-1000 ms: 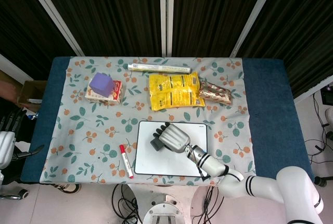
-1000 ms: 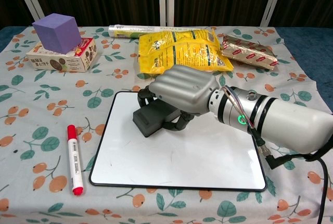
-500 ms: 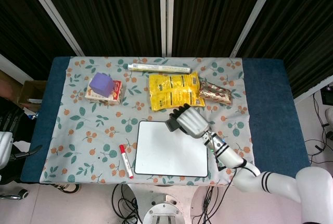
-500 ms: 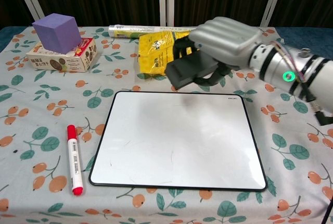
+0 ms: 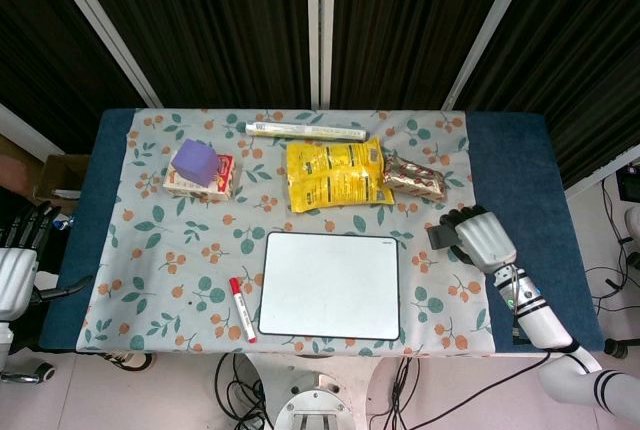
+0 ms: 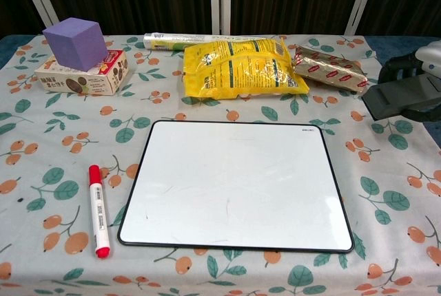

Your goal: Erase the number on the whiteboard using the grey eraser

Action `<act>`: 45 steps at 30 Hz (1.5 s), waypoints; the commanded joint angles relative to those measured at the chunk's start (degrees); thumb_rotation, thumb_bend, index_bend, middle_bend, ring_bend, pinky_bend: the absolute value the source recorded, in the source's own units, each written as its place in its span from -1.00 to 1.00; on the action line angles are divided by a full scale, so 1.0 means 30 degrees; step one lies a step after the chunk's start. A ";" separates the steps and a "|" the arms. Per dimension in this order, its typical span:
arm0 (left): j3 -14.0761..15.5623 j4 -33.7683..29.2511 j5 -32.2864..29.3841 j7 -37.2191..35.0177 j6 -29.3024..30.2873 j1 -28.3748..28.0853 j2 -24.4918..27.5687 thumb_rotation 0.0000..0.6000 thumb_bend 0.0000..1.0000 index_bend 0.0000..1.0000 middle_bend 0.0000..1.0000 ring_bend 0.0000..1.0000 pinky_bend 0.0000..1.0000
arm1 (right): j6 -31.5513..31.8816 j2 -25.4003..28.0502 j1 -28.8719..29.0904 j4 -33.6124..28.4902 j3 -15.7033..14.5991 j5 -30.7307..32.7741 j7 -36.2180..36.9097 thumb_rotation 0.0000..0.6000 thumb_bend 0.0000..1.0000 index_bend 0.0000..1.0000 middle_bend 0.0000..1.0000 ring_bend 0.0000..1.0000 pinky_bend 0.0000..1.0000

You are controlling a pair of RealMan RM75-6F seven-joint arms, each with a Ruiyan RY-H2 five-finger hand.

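Observation:
The whiteboard (image 5: 330, 285) (image 6: 234, 186) lies flat near the table's front edge, its white face blank with only faint smudges. My right hand (image 5: 482, 238) (image 6: 426, 69) hovers off to the board's right, over the cloth's right side, and grips the grey eraser (image 5: 440, 237) (image 6: 396, 98) from the right. The eraser is lifted and apart from the board. My left hand (image 5: 17, 265) hangs beyond the table's left edge, holding nothing, fingers apart.
A red marker (image 5: 242, 308) (image 6: 98, 210) lies left of the board. Behind the board are a yellow snack bag (image 5: 335, 175) (image 6: 238, 69), a brown wrapped bar (image 5: 415, 178) (image 6: 329, 69), a long tube (image 5: 305, 131) and a purple cube (image 5: 196, 161) (image 6: 74, 43) on a biscuit box.
My right hand lifted the eraser off the board, carried it past the board's back edge, then right to beyond the board's right side. The left hand barely shifted.

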 commanded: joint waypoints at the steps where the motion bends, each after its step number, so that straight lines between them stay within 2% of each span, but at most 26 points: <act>1: 0.0054 -0.0197 -0.0022 0.0195 -0.0062 -0.0002 0.0040 0.08 -1.00 -1.00 -0.94 -0.97 -0.73 | -0.0040 -0.0374 -0.0434 0.1244 -0.0295 0.0019 0.0801 1.00 -0.22 0.79 0.52 0.32 0.54; 9: 0.0160 -0.0350 -0.0143 0.0364 -0.0023 0.0148 0.0066 0.08 -1.00 -1.00 -0.94 -0.97 -0.73 | -0.0054 -0.1369 -0.0918 0.3516 -0.0309 0.0022 0.1693 1.00 -0.23 0.69 0.48 0.31 0.53; 11: 0.0169 -0.0346 -0.0148 0.0367 -0.0077 0.0126 0.0050 0.08 -1.00 -1.00 -0.94 -0.97 -0.73 | -0.0139 -0.1500 -0.1002 0.3853 -0.0383 -0.0054 0.1994 1.00 -0.25 0.56 0.37 0.21 0.47; 13: 0.0158 -0.0349 -0.0148 0.0373 -0.0122 0.0090 0.0037 0.08 -1.00 -1.00 -0.94 -0.97 -0.73 | -0.0265 -0.1518 -0.1022 0.3977 -0.0495 -0.0200 0.2488 1.00 -0.32 0.24 0.09 -0.08 0.27; 15: 0.0131 -0.0367 -0.0133 0.0408 -0.0143 0.0044 0.0018 0.08 -1.00 -1.00 -0.94 -0.97 -0.73 | -0.0727 -0.1359 -0.0949 0.3825 -0.0629 -0.0269 0.3000 1.00 -0.48 -0.41 -0.41 -0.59 -0.23; 17: 0.0117 -0.0400 -0.0097 0.0448 -0.0145 0.0008 0.0010 0.08 -1.00 -1.00 -0.94 -0.97 -0.73 | -0.1359 -0.1091 -0.0802 0.3410 -0.0674 -0.0185 0.3169 1.00 -0.61 -0.86 -0.78 -0.91 -0.62; 18: 0.0113 -0.0413 -0.0084 0.0464 -0.0140 -0.0001 0.0006 0.08 -1.00 -1.00 -0.94 -0.97 -0.73 | -0.1533 -0.1004 -0.0755 0.3233 -0.0659 -0.0149 0.3200 1.00 -0.68 -0.98 -0.91 -0.99 -0.79; 21: 0.0126 -0.0456 -0.0097 0.0515 -0.0148 0.0003 0.0004 0.07 -1.00 -1.00 -0.94 -0.97 -0.73 | -0.1732 -0.0862 -0.0711 0.2889 -0.0588 -0.0107 0.3121 1.00 -0.78 -1.00 -1.00 -1.00 -1.00; 25: 0.0153 -0.0487 -0.0143 0.0558 -0.0129 0.0052 0.0030 0.08 -1.00 -1.00 -0.94 -0.97 -0.73 | -0.1220 -0.0644 -0.0892 0.2431 -0.0456 -0.0231 0.3315 1.00 -0.80 -1.00 -1.00 -1.00 -1.00; 31: 0.0149 -0.0621 -0.0051 0.0593 0.0032 0.0096 0.0117 0.08 -1.00 -1.00 -0.94 -0.97 -0.73 | 0.2129 0.0796 -0.2273 0.0313 -0.0403 -0.1015 0.3039 1.00 -0.83 -1.00 -1.00 -1.00 -1.00; 37: 0.0128 -0.0884 0.0015 0.0692 0.0078 0.0072 0.0208 0.08 -1.00 -1.00 -0.94 -0.97 -0.73 | 0.6149 0.3228 -0.5036 -0.3200 -0.0365 -0.0661 0.1198 1.00 -0.86 -1.00 -1.00 -1.00 -1.00; 41: 0.0123 -0.0907 0.0020 0.0699 -0.0056 -0.0012 0.0233 0.07 -1.00 -1.00 -0.94 -0.97 -0.73 | 0.7328 0.4241 -0.6300 -0.4480 -0.0201 0.0078 0.0743 1.00 -0.86 -1.00 -1.00 -1.00 -1.00; 45: 0.0083 -0.0868 0.0029 0.0677 -0.0121 -0.0094 0.0239 0.08 -1.00 -1.00 -0.94 -0.97 -0.73 | 0.7430 0.4856 -0.6760 -0.5252 -0.0024 0.0480 0.0265 1.00 -0.86 -1.00 -1.00 -1.00 -1.00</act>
